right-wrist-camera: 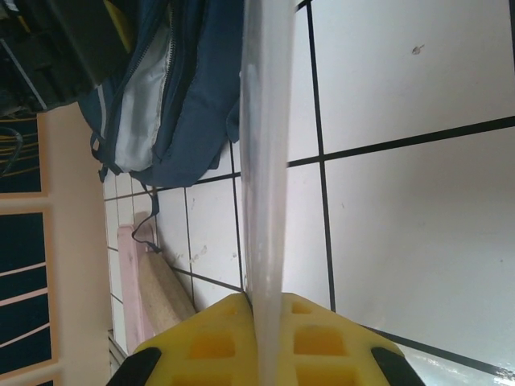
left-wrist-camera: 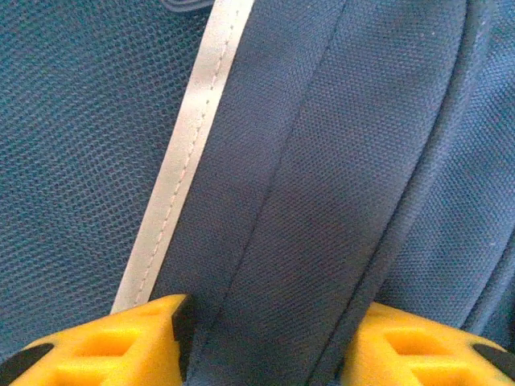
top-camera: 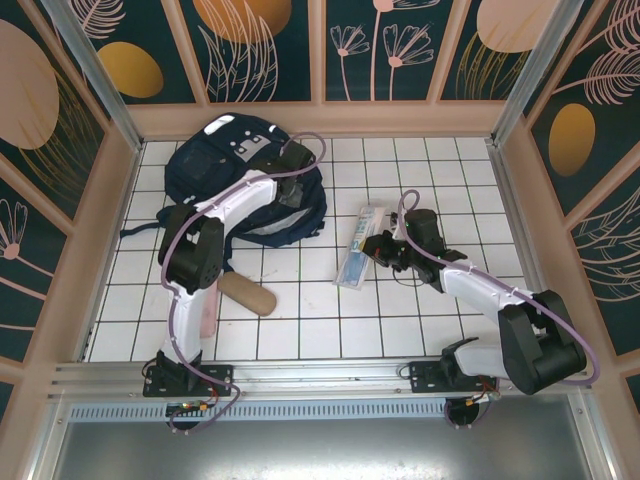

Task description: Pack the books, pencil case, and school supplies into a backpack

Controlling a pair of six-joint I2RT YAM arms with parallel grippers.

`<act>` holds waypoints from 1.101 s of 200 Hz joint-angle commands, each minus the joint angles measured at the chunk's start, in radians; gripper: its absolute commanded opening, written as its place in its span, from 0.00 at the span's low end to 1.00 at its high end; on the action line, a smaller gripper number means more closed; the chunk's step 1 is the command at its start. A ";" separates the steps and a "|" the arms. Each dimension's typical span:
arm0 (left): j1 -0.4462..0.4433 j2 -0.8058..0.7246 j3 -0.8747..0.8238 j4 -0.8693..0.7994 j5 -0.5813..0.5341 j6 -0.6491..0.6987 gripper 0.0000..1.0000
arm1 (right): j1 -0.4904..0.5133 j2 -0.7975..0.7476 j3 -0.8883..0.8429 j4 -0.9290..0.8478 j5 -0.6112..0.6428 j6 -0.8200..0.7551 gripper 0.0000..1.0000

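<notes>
Between yellow fingers [left-wrist-camera: 105, 342], navy backpack [left-wrist-camera: 322, 201] webbing.

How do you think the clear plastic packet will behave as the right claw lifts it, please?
The packet is thin and flat, seen edge-on between the right claw's fingers, so probably light. It looks straight there, yet its long free end may sag. The glossy film could slip.

No text, label, brand, number or sign can be read. The clear plastic packet [top-camera: 361, 246] on the white tiled counter [top-camera: 300, 320] carries blue and white print, but it is too small and blurred in the top view to make out any characters. Where the right wrist view shows the packet [right-wrist-camera: 264, 161] edge-on, no print shows. The backpack [left-wrist-camera: 338, 185] fabric up close bears no lettering.
</notes>
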 commanded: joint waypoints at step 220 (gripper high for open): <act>0.054 -0.187 0.462 -0.100 0.286 -0.081 0.00 | 0.010 0.266 0.173 0.545 -0.061 0.238 0.00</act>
